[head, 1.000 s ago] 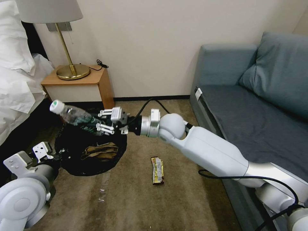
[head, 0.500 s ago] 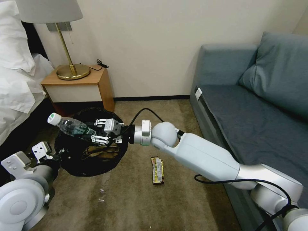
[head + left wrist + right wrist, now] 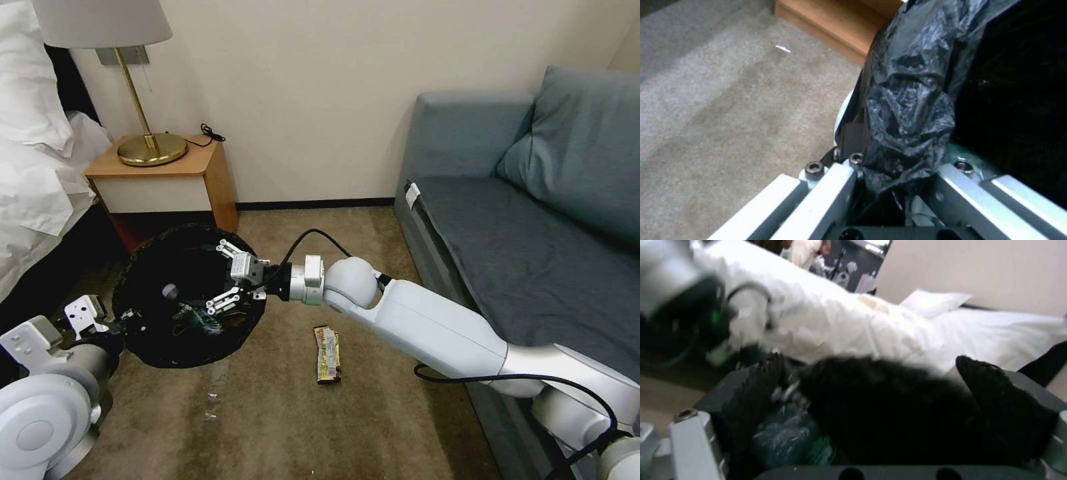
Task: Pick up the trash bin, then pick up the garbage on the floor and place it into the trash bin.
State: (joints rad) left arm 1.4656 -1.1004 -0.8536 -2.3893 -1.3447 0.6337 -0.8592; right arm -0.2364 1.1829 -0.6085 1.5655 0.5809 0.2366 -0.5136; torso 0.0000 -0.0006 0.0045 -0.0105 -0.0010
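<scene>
Filling the right half of the head view, the grey sofa (image 3: 533, 220) walls off that side, while the bed (image 3: 33, 167) and the nightstand (image 3: 167, 177) crowd the upper left, leaving a strip of carpet (image 3: 280, 413) through the middle as the open room to move in. Left of centre sits the trash bin (image 3: 190, 300), its black liner spread wide over the rim; the left tool (image 3: 896, 186) is clamped on that rim with liner bunched between its fingers, low at the left edge of the head view. Over the bin's mouth the right tool (image 3: 223, 280) has its fingers spread apart and holds nothing, and the clear bottle (image 3: 193, 317) lies down inside the bin, so I judge the drop step done. Lower centre on the carpet, just right of the bin, lies the yellow-brown wrapper (image 3: 327, 353), flat and apart from everything. The next move would call for lifting the right tool clear of the liner's edge, then reaching down to the carpet just right of the bin to pinch a thin, flat piece.
</scene>
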